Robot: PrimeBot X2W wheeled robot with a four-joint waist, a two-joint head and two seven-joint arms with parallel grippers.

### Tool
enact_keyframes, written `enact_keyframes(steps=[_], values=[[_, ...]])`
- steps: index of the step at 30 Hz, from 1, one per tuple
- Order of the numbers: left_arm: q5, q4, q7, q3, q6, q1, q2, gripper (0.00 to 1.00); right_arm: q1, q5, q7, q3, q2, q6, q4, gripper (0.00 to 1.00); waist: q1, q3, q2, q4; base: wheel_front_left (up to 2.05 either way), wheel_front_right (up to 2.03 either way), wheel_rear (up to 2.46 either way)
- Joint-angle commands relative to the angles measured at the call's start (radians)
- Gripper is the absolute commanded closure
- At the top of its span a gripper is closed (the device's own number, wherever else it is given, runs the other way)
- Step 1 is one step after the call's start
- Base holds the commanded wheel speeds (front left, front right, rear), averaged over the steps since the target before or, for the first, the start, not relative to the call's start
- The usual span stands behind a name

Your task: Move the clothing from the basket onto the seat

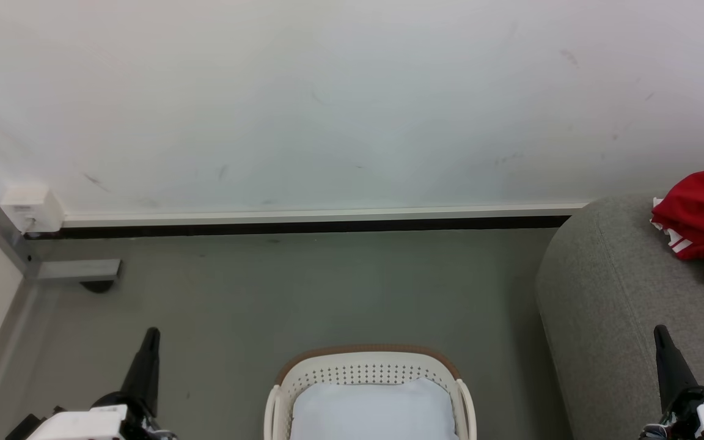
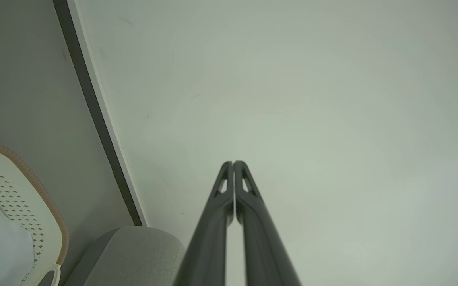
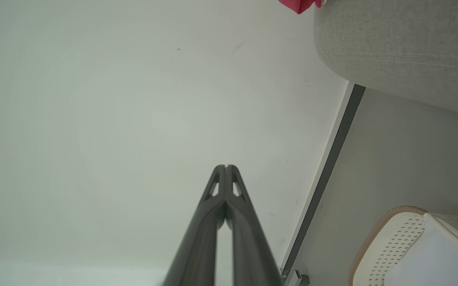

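the red and white clothing (image 1: 703,223) lies bunched on top of the grey seat (image 1: 608,293), at the right edge of the head view. the basket (image 1: 367,353) stands on the floor (image 1: 327,293) just left of the seat, away from the wall (image 1: 327,110), with a pale bluish-white pad (image 1: 373,412) lying in it. the left gripper (image 1: 151,335) sits left of the basket and the right gripper (image 1: 659,330) over the seat's front; each has its two dark fingers pressed together, holding nothing, pointing toward the wall.
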Motion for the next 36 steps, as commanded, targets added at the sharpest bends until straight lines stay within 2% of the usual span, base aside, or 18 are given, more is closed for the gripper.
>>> enact_keyframes(steps=[1, 36], values=[[-0.013, -0.003, 0.004, 0.002, -0.004, -0.009, 0.002, 1.0, -0.012, 0.001, 0.003, -0.004, -0.007, -0.002, -0.005, 1.0, 0.0, 0.0, 0.0, 0.0, 0.0, 0.0, 0.0], [-0.013, -0.004, 0.004, 0.002, -0.004, -0.009, 0.002, 1.0, -0.012, 0.001, 0.003, -0.004, -0.007, -0.002, -0.005, 1.0, 0.0, 0.0, 0.0, 0.0, 0.0, 0.0, 0.0]])
